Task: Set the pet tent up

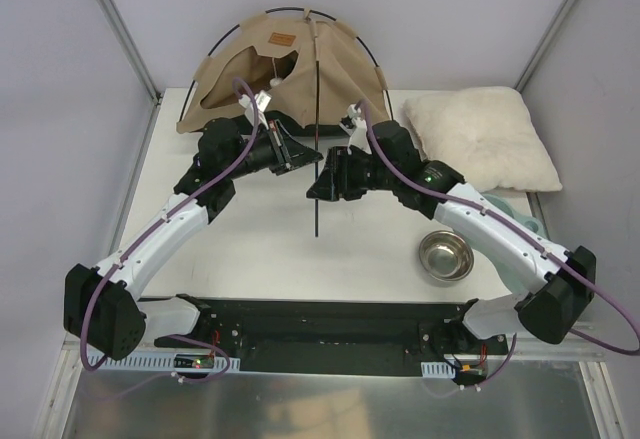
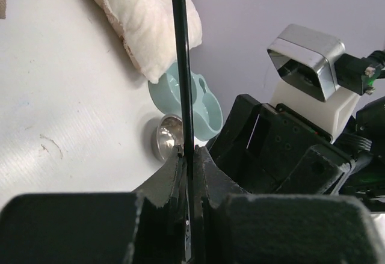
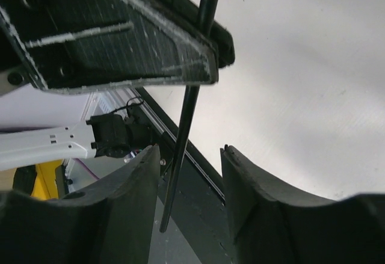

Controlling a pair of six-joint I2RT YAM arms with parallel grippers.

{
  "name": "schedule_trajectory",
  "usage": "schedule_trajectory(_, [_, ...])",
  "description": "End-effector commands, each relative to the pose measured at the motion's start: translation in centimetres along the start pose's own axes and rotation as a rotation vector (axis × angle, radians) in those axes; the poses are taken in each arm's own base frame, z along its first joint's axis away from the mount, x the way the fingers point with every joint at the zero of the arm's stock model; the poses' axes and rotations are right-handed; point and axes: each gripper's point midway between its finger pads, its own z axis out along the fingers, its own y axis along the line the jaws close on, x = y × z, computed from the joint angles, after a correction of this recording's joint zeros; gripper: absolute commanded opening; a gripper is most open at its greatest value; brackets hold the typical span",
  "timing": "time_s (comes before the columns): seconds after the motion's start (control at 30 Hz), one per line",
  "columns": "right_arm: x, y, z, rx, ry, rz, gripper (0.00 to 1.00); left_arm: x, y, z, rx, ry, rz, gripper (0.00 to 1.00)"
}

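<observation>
The tan pet tent (image 1: 285, 69) stands half-raised at the table's far edge, with a black pole arched over it. A straight black pole (image 1: 317, 119) runs from the tent's top down toward me, its free end over the table. My left gripper (image 1: 312, 155) is shut on this pole (image 2: 183, 65), clamping it between both pads. My right gripper (image 1: 312, 191) is open, just below the left one. The pole (image 3: 186, 125) passes between its fingers, close to the left finger (image 3: 135, 186), not clamped. The left gripper's finger fills the top of the right wrist view.
A fluffy off-white pillow (image 1: 480, 139) lies at the back right. A steel bowl (image 1: 446, 255) sits at the right front, with a pale teal dish (image 2: 195, 98) near it under the right arm. Enclosure walls stand on both sides.
</observation>
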Motion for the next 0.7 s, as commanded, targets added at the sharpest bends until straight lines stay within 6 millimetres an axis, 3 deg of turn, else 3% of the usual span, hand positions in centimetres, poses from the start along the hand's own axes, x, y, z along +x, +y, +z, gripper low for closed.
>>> schedule_trajectory(0.0, [-3.0,1.4,1.0,-0.038,-0.113,0.006,0.45,-3.0,-1.1,0.3,0.011,-0.121,0.040,0.00])
schedule_trajectory(0.03, [-3.2,1.3,1.2,-0.032,-0.115,0.012,0.39,-3.1,-1.2,0.3,0.012,-0.126,0.046,0.00])
schedule_trajectory(0.17, [-3.1,0.8,1.7,-0.005,-0.105,0.040,0.00,-3.1,-0.9,0.1,0.000,-0.133,0.053,0.00])
schedule_trajectory(0.33, [-3.0,0.7,1.5,0.001,-0.111,0.078,0.00,-3.5,-0.6,-0.4,-0.050,-0.144,0.112,0.00])
schedule_trajectory(0.4, [-3.2,1.0,1.4,-0.005,-0.116,0.089,0.00,-4.0,-0.5,-0.9,-0.083,-0.153,0.156,0.17])
schedule_trajectory(0.5, [-3.3,1.3,1.3,-0.013,-0.112,0.110,0.00,-5.1,-0.7,-1.9,-0.120,-0.192,0.234,0.65])
schedule_trajectory(0.53, [-3.2,1.2,1.3,-0.005,-0.108,0.116,0.00,-5.5,-0.9,-2.3,-0.131,-0.210,0.261,0.74])
schedule_trajectory(0.67, [-3.1,0.8,1.8,0.019,-0.084,0.127,0.00,-6.7,-0.8,-3.2,-0.168,-0.282,0.303,0.88])
